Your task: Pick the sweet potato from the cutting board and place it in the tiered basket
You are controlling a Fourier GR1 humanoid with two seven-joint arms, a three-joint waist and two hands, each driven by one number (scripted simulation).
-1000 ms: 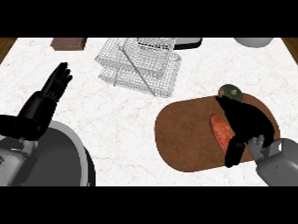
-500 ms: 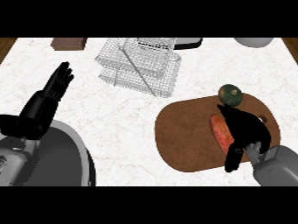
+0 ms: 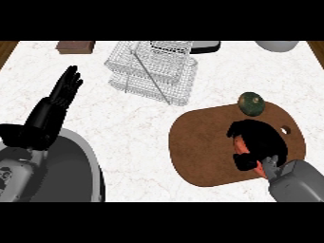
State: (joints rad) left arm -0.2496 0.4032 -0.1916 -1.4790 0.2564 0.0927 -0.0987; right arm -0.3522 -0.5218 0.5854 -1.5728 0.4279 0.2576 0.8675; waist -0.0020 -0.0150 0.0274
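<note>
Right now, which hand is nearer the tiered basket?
Left. The left hand rests open just left of the tiered basket; the right hand is farther off, curled over the sweet potato on the cutting board.

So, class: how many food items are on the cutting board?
2. A dark green round item sits at the cutting board's far edge; the orange sweet potato lies mid-board, mostly covered by the right hand. Anything else beneath that hand would be hidden.

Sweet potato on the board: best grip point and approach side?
Grip the sweet potato across its middle, from above. It lies flat and lengthwise on the cutting board, narrow sides open for fingers. The right hand already covers it; the dark green item sits apart.
</note>
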